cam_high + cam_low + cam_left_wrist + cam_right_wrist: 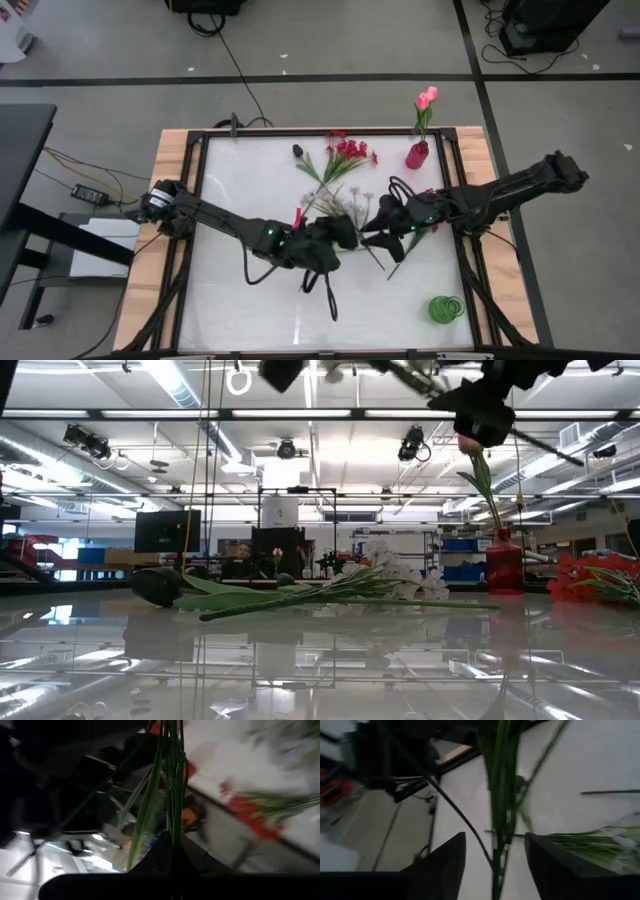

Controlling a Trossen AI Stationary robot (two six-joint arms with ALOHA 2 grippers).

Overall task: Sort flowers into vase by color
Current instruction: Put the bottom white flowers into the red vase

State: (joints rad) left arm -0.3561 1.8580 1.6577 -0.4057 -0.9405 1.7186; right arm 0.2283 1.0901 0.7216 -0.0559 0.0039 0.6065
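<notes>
The held flower's [172, 795] bloom is cut off by the left wrist view's edge.

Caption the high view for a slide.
Both arms meet mid-table over a flower; red vase holds pink buds, green vase stands empty.

I see a glossy white tabletop [250, 300] with a dark frame and wooden side rails. Lying on it: a red blossom spray [345, 155] near the far edge, a dark bud flower [303, 160] just beside it, and white sprays [340, 205] at centre. A red vase [417, 154] stands at the far right corner and a green vase [445, 308] at the near right.
</notes>
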